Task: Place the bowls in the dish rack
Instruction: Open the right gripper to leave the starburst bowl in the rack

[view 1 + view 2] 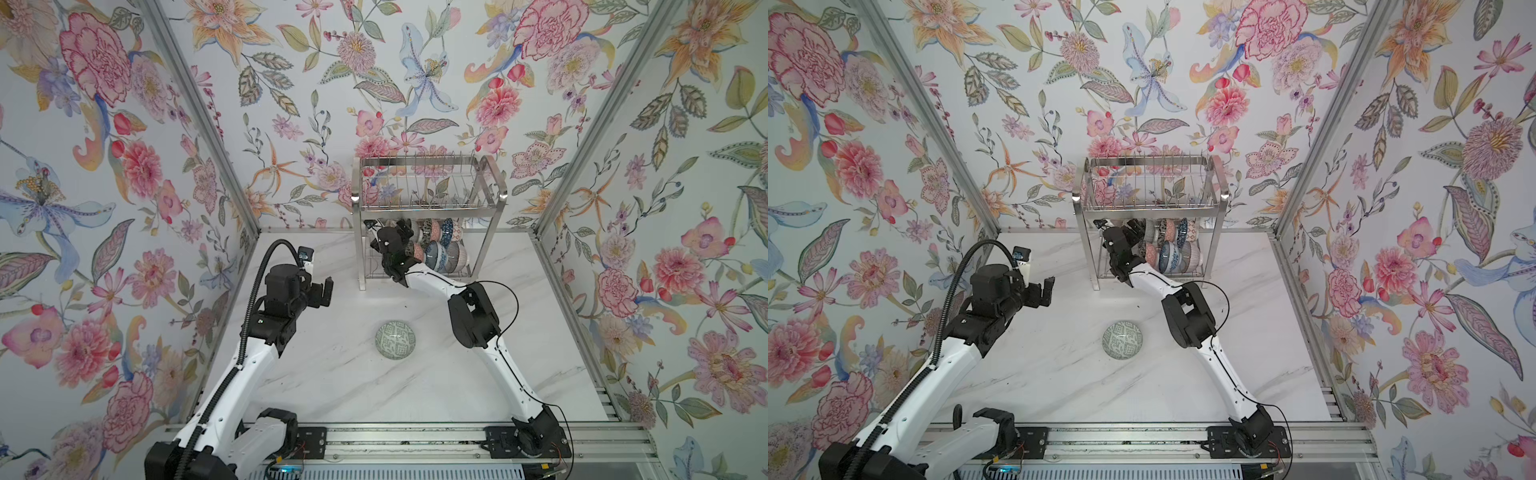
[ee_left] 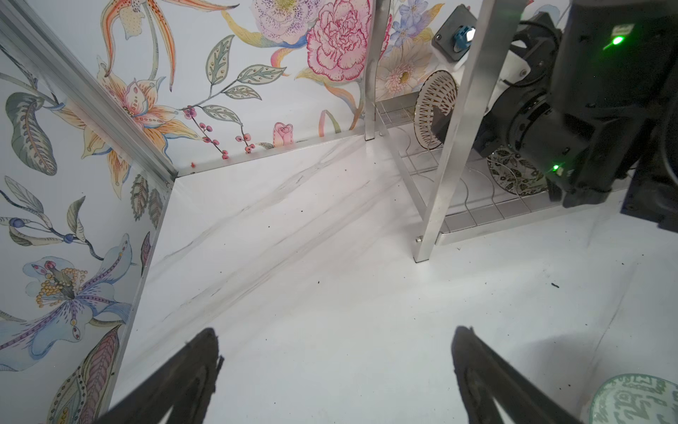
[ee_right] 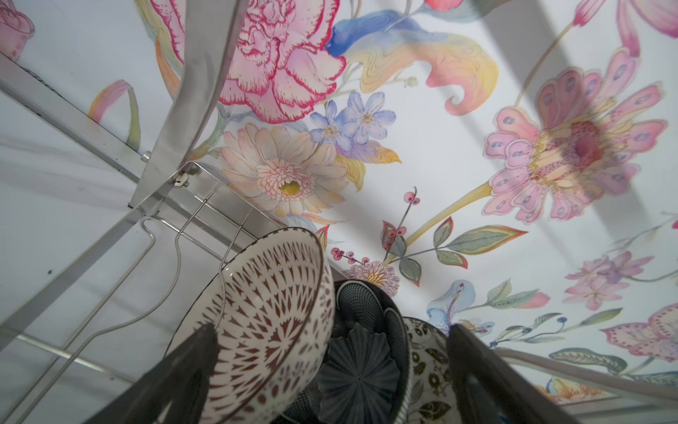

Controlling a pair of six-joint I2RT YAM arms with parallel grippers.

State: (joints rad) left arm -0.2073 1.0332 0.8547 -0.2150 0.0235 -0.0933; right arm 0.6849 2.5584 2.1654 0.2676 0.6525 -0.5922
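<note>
The steel dish rack stands at the back of the table. Several patterned bowls stand on edge in its lower tier. A green geometric bowl lies alone on the table. My right gripper is open inside the lower tier. Its fingers straddle a brown-and-white bowl, a dark ribbed bowl and a black-leaf bowl, gripping none. My left gripper hangs open and empty above the table, left of the rack.
The rack's flat front leg stands on the white marbled table, with my right arm just past it. Floral walls close in the left, back and right. A metal rail runs along the front edge.
</note>
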